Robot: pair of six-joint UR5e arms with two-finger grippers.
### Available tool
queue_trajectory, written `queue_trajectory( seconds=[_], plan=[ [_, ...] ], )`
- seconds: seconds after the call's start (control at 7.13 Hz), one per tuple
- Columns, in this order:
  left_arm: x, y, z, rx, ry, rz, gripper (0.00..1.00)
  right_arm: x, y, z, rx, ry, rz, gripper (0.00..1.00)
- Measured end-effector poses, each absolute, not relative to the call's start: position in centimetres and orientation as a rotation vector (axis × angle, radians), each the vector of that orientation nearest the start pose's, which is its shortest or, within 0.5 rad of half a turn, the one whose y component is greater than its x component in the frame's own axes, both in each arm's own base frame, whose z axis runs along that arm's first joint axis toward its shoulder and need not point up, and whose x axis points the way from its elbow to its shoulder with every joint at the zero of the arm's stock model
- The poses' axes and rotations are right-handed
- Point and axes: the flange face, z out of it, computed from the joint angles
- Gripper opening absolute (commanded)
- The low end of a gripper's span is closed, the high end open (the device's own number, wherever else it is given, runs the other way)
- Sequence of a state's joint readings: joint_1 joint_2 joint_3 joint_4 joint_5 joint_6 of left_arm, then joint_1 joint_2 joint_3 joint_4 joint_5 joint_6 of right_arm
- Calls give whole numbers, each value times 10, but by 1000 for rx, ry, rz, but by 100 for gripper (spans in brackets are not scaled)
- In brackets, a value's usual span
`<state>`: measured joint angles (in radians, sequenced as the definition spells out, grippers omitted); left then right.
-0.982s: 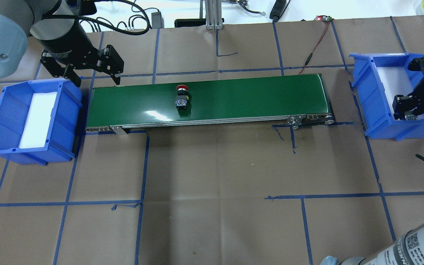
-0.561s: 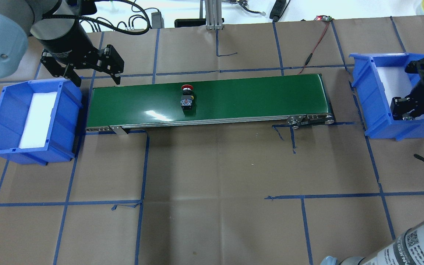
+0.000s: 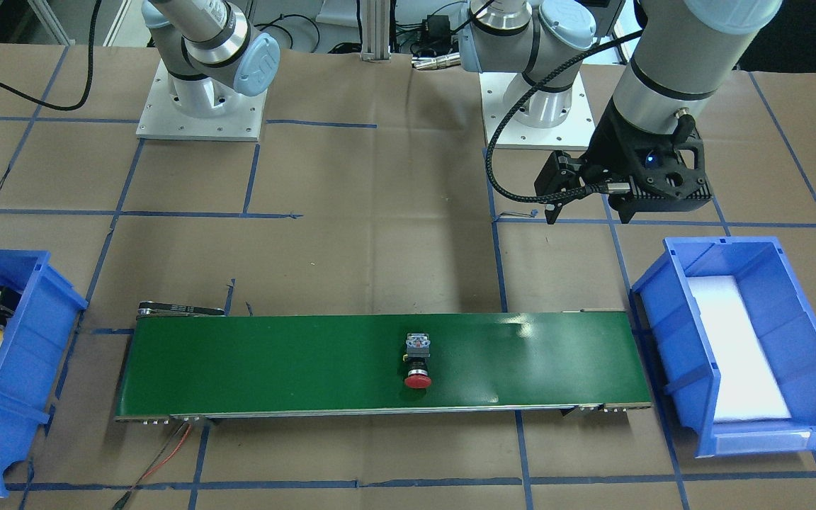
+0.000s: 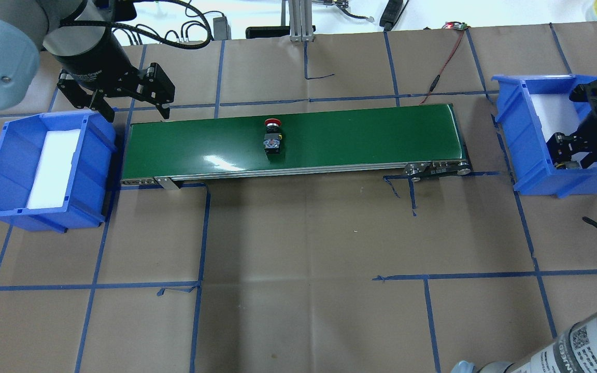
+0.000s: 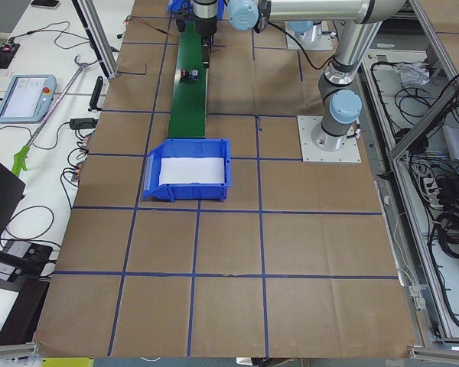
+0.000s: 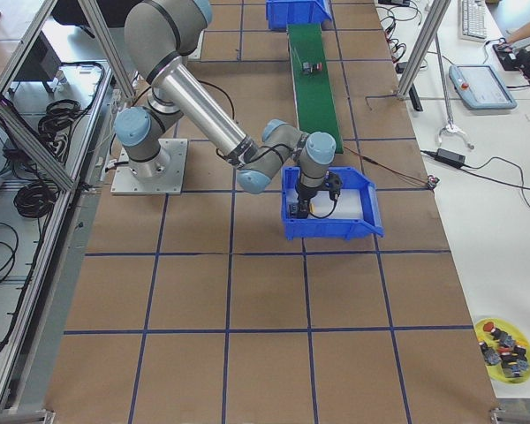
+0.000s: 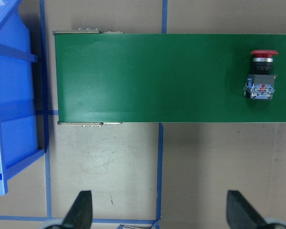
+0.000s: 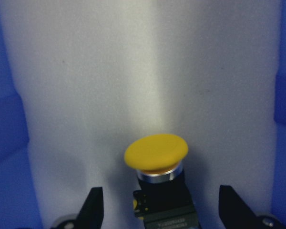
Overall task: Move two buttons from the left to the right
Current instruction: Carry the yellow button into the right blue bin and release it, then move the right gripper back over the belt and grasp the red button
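Right hand (image 4: 574, 157) sits low in the right blue bin (image 4: 531, 171), fingers spread wide, gripping nothing. Yellow button (image 8: 156, 151) lies on the white foam (image 8: 143, 62) between them, untouched. Left hand (image 4: 135, 111) is open and empty, hovering by the left end of the conveyor belt (image 4: 355, 134). Red button (image 4: 272, 137) lies mid-belt. First drop-off looks done. Next: right hand lifts clear and takes the red button at the belt's right end.

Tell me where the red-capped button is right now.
In the overhead view, the red-capped button lies on the green conveyor belt near its middle, cap toward the far edge.
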<state>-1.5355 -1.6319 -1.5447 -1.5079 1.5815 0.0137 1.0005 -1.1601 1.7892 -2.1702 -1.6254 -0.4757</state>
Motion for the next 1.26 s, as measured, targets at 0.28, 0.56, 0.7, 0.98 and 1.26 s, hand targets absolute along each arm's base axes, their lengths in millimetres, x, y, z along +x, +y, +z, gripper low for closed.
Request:
queue_trajectory(
  seconds=[0.28,0.56,0.7,0.98,1.26],
  plan=[
    [-114,-524,477,-34,3130,-45,100,-209,-567,252,155,3194,1,100],
    [-114,-524,477,-34,3130,-45,100,-203,-564,308,153,3226,-94,100],
    [-114,-525,477,-36,3130,-45,100,-193,-559,326,136,3209,-38,100],
    [-114,-525,476,-36,3130,-45,100,-172,-556,368,89,3158,96,100],
    [-114,-525,476,-36,3130,-45,100,-127,-574,417,10,3176,95,100]
  ],
)
